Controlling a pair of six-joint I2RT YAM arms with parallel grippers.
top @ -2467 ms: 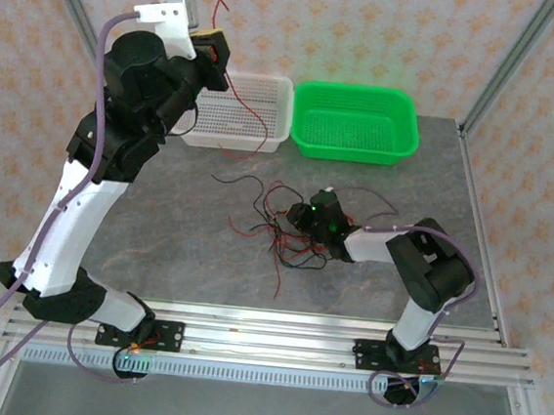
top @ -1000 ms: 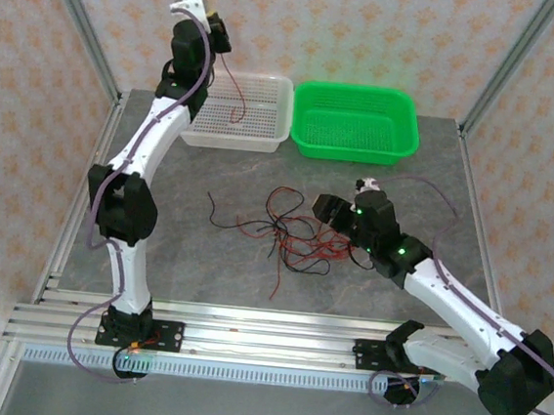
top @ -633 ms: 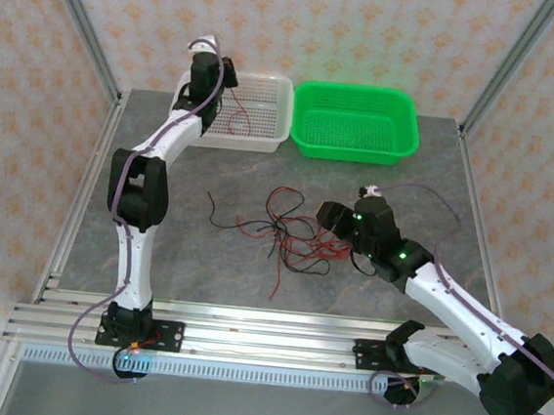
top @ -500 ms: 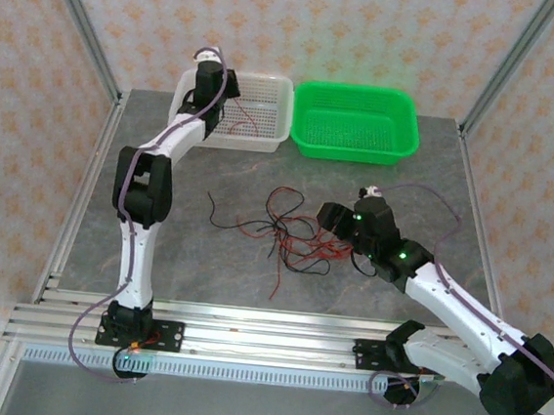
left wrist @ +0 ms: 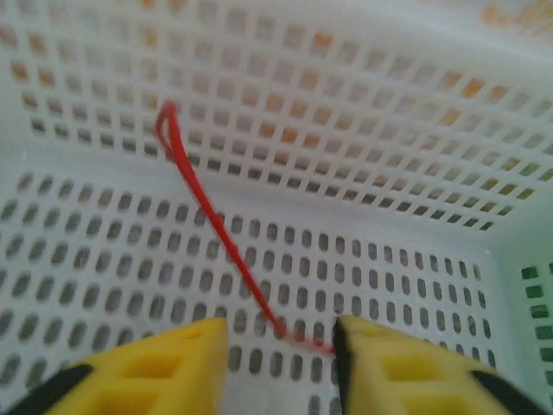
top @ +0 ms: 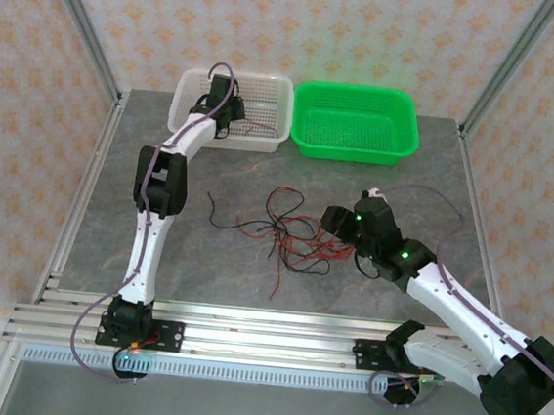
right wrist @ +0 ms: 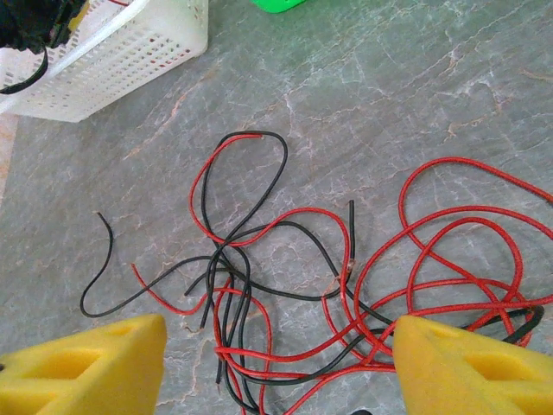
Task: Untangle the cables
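My left gripper (top: 231, 115) reaches into the white basket (top: 276, 92). In the left wrist view its yellow jaws (left wrist: 279, 327) stand apart over the mesh floor. A thin red cable (left wrist: 203, 203) lies on that mesh, and its near end touches the inner face of the right finger (left wrist: 380, 363). The other cables (top: 289, 233), red and black, lie tangled on the grey table. My right gripper (top: 326, 224) hovers at the tangle's right side. Seen from the right wrist it is open (right wrist: 276, 350), with the crossing cables (right wrist: 346, 259) below and between its fingers, untouched.
A green basket (top: 353, 151) stands right of the white one at the back of the table. In the right wrist view the white basket (right wrist: 130, 52) is at the upper left. A loose black cable end (top: 213, 211) trails left of the tangle. Metal frame posts edge the table.
My left arm has come down from high above the white basket into it, carrying the red cable, and its jaws have parted. The right arm has risen and moved sideways.
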